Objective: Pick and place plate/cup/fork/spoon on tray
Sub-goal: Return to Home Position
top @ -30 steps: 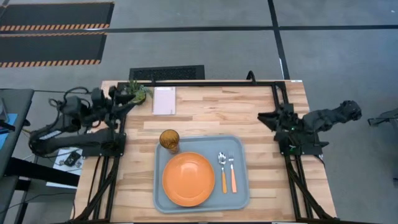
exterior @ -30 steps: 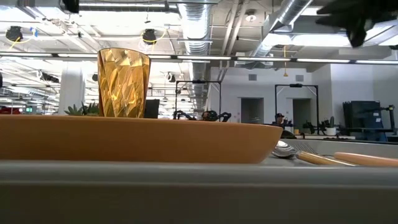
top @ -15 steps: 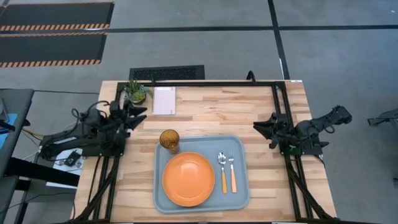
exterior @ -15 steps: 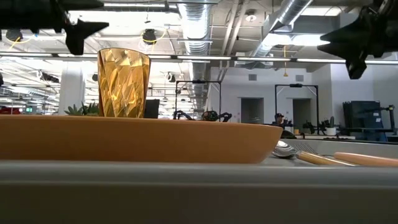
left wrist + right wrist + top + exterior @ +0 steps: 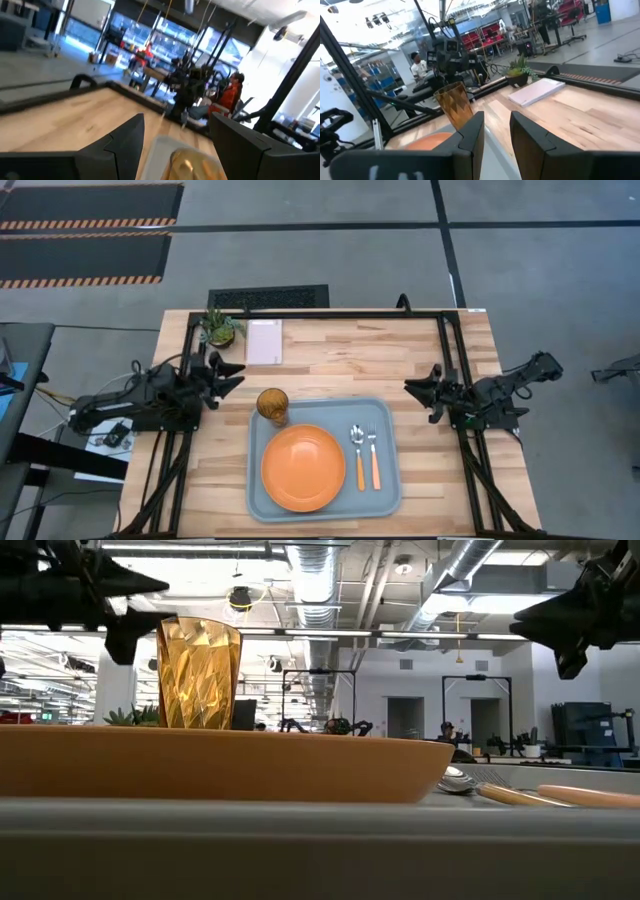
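A pale wooden plank counter (image 5: 330, 360), framed by black rails, is seen from above. On it lies the tray (image 5: 390, 485), a large grey-blue rectangle with rounded corners and a raised rim. The plate (image 5: 302, 468), round, flat and matte orange, is set inside the tray toward its left side. The cup (image 5: 272, 405), a ribbed amber translucent tumbler, stands upright in the tray's far left corner, just beside the plate. The spoon (image 5: 358, 453), with a silver round bowl and orange handle, and the fork (image 5: 373, 455), with silver tines and orange handle, are laid side by side on the tray to the right of the plate, close together, handles toward the near edge.

The left pincer (image 5: 228, 370) is held released over the counter's left edge, its dark fingers (image 5: 125, 140) parted and grasping nothing. The right pincer (image 5: 415, 388) is held over the right edge, likewise released, a gap being visible between its fingers (image 5: 470, 137).

A flat pale rectangular notebook (image 5: 264, 341) and a small green potted plant (image 5: 218, 326) are placed at the far left of the counter.
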Tool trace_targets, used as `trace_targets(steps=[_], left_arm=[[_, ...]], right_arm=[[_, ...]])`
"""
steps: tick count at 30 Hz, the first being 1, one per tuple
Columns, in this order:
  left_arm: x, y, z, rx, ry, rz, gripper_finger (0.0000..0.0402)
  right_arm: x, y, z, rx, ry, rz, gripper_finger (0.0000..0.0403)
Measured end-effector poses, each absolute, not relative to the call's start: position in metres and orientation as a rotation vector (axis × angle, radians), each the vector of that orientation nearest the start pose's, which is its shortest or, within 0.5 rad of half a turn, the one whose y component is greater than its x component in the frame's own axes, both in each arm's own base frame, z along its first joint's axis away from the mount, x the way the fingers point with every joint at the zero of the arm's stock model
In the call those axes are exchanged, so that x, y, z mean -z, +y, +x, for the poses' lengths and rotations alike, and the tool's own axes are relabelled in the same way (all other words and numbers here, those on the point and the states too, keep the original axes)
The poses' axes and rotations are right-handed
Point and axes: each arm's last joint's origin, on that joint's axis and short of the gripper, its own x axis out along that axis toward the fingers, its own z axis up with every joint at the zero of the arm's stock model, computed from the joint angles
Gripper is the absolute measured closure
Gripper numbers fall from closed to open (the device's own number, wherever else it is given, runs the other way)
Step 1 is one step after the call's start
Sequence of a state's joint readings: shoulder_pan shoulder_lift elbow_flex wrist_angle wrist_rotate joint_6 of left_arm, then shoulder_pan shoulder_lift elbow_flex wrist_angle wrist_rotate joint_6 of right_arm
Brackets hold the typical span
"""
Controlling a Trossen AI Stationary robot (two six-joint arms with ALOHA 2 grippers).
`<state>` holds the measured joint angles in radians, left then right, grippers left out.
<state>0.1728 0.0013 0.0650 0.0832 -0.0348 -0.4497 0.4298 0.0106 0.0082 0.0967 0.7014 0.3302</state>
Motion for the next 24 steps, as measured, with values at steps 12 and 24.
trace_targets(steps=[12,24], left_arm=[[-0.180,0.018,0.094,-0.216,-0.177,-0.427,0.0189],[-0.181,0.020,0.094,-0.300,-0.220,-0.401,0.0189]], right_arm=[[-0.173,0.020,0.090,0.274,-0.107,0.307,0.0285],[-0.172,0.020,0.090,0.296,-0.102,0.293,0.0285]])
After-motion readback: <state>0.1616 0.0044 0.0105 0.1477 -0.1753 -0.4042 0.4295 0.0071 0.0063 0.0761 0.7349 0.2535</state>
